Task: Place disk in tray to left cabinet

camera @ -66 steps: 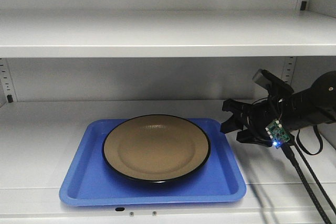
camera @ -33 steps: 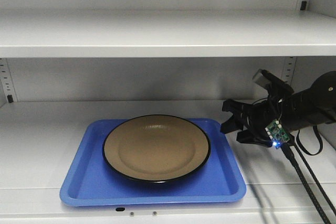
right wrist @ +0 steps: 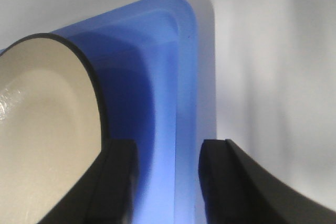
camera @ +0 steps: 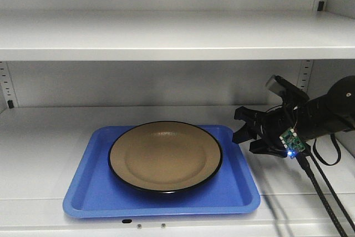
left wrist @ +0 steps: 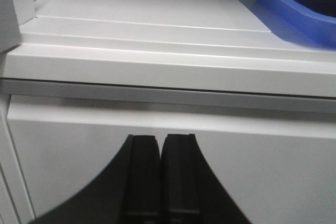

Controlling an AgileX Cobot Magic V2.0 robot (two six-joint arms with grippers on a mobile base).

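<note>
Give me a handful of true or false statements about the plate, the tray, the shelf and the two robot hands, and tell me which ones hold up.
1. The plate lies inside the blue tray. True.
2. The tray sits on the top shelf. False: it sits on the lower shelf of the cabinet, with another shelf above it.
3. The right hand is open beside the tray's right edge. True.
4. The right hand grips the plate's rim. False: its fingers hold nothing, and the wrist view shows the tray's lip between them.
5. The left hand is wide open. False: its fingers are pressed together.
</note>
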